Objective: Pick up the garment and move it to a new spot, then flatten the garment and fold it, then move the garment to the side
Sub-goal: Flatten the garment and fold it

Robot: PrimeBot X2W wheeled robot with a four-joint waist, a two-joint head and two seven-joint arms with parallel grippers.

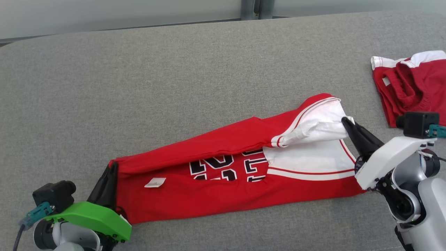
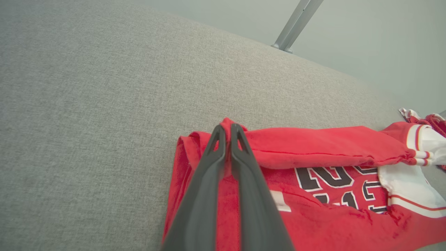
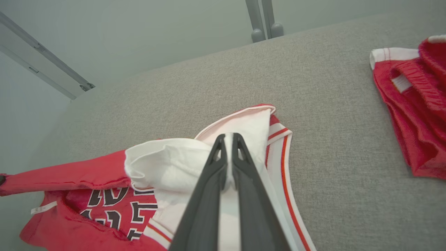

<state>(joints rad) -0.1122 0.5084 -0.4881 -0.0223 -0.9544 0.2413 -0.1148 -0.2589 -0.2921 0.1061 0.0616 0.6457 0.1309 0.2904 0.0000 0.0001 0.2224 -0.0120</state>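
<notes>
The garment (image 1: 216, 195) lies clamped — by left pincer (image 1: 113, 166) and right pincer (image 1: 345, 121).

place: office or lab-like room | cues: grey fabric-covered surface (image 1: 174, 69); pale wall panels (image 1: 104, 14); metal post (image 1: 251, 8)

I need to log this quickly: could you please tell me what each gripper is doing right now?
Left gripper: closed on the red end of the garment.
Right gripper: closed on the garment's white end.
</notes>
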